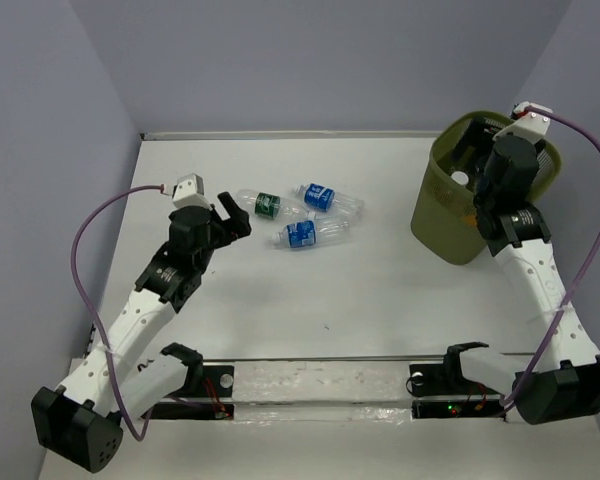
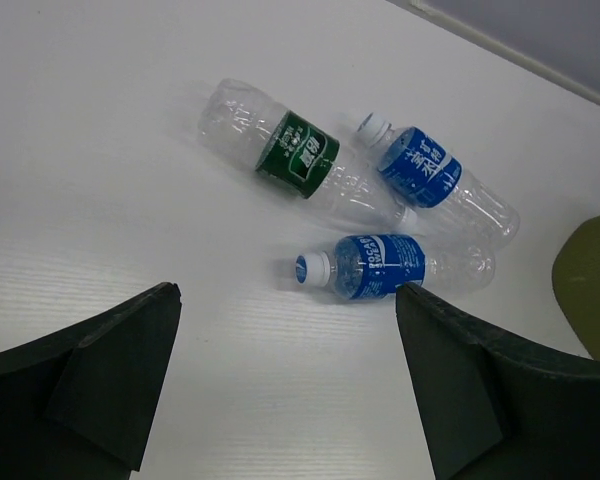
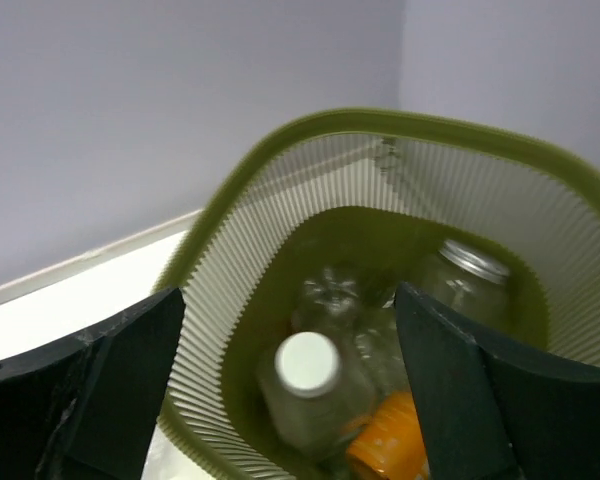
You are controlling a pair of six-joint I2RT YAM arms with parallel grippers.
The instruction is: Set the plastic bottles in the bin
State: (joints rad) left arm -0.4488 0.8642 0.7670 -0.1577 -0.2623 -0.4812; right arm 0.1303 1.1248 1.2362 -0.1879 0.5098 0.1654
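Bottles on the table (image 1: 330,300) number three: one with a green label (image 2: 298,150) and two with blue labels. All are clear plastic and lie on their sides. At least four more bottles lie in the single bin (image 3: 310,130), though the pile there is too jumbled for a sure count. The bin is olive green, with ribbed mesh walls and a rolled rim.

The left gripper (image 2: 285,290) has its jaws spread wide with nothing between them. Just ahead of its gap lies the nearer blue bottle (image 2: 380,265), crosswise, with its white cap towards the left finger. Beyond it lie the green-label bottle and the farther blue bottle (image 2: 420,165), close together and nearly parallel to each other.

The right gripper (image 3: 290,292) is also spread and empty, and hangs over the bin's mouth. Below it, seen between its fingers, are a white-capped bottle (image 3: 308,362) and a clear bottle (image 3: 330,290). An orange piece (image 3: 390,445) shows towards the right finger, and a silvery-capped container (image 3: 470,265) lies past that finger.
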